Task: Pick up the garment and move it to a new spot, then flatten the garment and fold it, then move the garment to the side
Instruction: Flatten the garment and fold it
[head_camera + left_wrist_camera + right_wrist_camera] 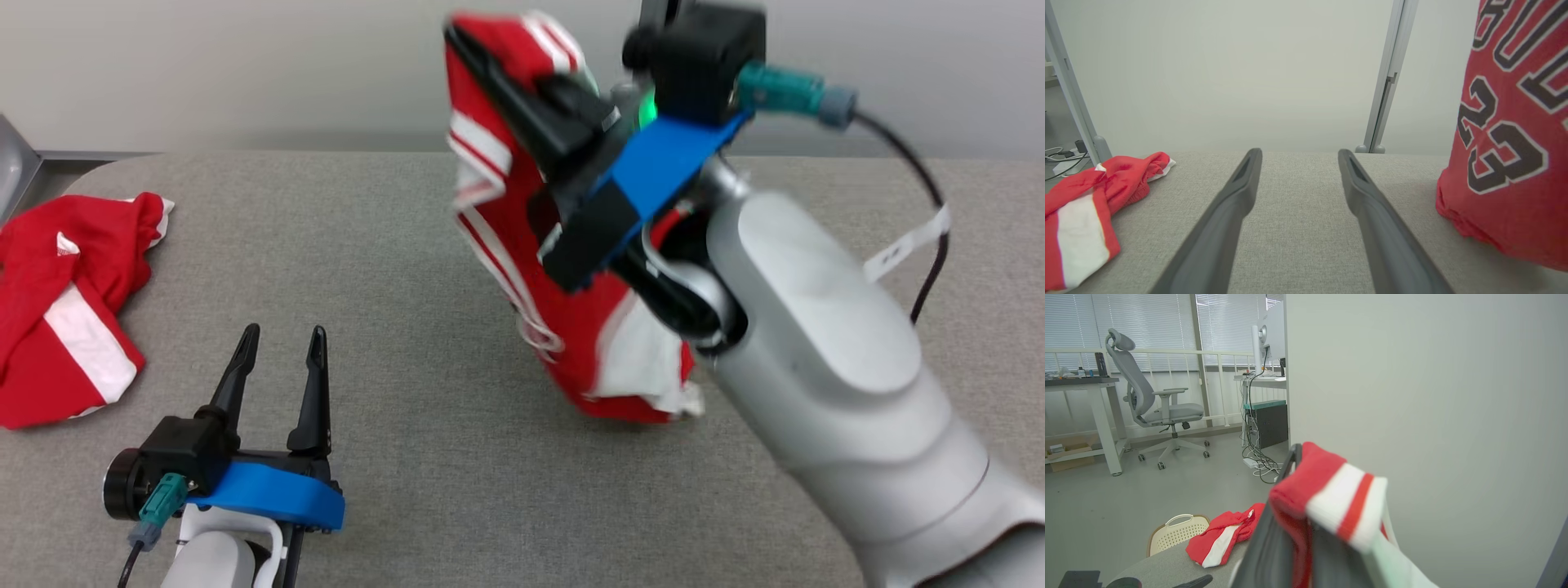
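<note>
The garment (498, 245) is a red jersey with white stripes and a black number 23 (1502, 163). It hangs bunched above the grey table (408, 245), and its lower end reaches down to about the tabletop. My right gripper (469, 49) is raised high at the back and shut on the jersey's striped top edge (1331, 490). Cloth drapes over its fingers (1286, 477). Low at the front left, my left gripper (282, 335) stands open above bare table, its fingers (1241, 183) holding nothing, with the jersey off to its right.
A second red and white garment (65, 302) lies crumpled at the table's left end (1081, 196). A cream perforated basket (1175, 535) stands on the floor past that end. A grey wall and a metal post (1388, 77) rise behind the table. An office chair (1155, 404) and desks stand farther off.
</note>
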You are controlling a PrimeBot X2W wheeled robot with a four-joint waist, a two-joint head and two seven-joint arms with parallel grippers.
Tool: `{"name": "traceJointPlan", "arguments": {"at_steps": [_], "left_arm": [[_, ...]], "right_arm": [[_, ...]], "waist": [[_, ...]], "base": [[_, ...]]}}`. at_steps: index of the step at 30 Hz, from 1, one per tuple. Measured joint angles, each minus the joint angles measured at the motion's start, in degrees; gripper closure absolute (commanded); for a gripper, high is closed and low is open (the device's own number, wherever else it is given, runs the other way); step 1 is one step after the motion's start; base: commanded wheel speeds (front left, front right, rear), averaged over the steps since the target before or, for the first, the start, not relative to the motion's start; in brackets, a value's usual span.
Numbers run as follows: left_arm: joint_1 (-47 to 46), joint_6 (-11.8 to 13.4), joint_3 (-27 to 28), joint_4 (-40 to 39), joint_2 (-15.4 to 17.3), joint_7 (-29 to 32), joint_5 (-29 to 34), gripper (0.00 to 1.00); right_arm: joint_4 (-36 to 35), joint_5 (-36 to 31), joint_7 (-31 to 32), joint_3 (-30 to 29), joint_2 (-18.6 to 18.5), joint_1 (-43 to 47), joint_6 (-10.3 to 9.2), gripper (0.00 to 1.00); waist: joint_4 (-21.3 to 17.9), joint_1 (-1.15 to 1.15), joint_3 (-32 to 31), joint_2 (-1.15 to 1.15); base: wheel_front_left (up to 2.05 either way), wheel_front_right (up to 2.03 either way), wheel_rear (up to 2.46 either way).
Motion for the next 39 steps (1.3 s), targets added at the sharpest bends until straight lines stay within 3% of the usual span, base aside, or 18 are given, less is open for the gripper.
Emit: {"name": "traceJointPlan", "arguments": {"at_steps": [10, 18, 24, 30, 33, 35, 39], "left_arm": [[-0.80, -0.51, -0.59, 0.05, -0.51, 0.01, 0.47, 0.00], [0.37, -0.33, 0.60, -0.45, -0.14, 0.00, 0.55, 0.00], [0.38, -0.48, 0.55, -0.68, -0.31, 0.00, 0.65, 0.00], [0.57, -0.48, 0.59, -0.63, -0.32, 0.00, 0.82, 0.00], [0.92, -0.47, 0.77, -0.65, -0.29, 0.00, 0.82, 0.00], [1.17, -0.43, 0.90, -0.77, -0.21, 0.00, 0.82, 0.00], [1.21, -0.43, 1.07, -1.08, 0.02, 0.00, 0.81, 0.00]], "right_arm": [[5.36, 6.02, -8.71, -1.78, 0.02, -14.56, 0.00, 1.00], [14.10, -1.37, -6.35, -10.38, -0.07, -7.39, 0.00, 1.00], [14.36, -6.49, -4.42, -15.95, -2.30, 1.36, 0.00, 1.00], [4.24, -8.98, -0.69, -16.85, -3.94, 8.34, 0.00, 1.00], [-4.46, -9.18, 2.38, -16.74, -4.74, 11.85, 0.00, 1.00], [-14.26, -10.11, 5.60, -17.29, -5.26, 14.78, 0.00, 1.00], [-24.53, -11.20, 9.90, -19.31, -5.35, 17.89, 0.00, 1.00]], "waist": [[1.33, 0.00, -0.01, 0.00], [-0.93, 0.00, -0.40, 0.00], [-2.63, 0.00, -0.54, 0.00], [-3.85, 0.00, -1.11, 0.00], [-4.54, 0.00, -1.31, 0.00], [-5.11, 0.00, -1.34, 0.00], [-5.48, 0.00, -0.82, 0.00]], "base": [[0.00, 0.00, 0.00], [0.00, 0.00, 0.00], [0.00, 0.00, 0.00], [0.00, 0.00, 0.00], [0.00, 0.00, 0.00], [0.00, 0.00, 0.00], [0.00, 0.00, 0.00]]}}
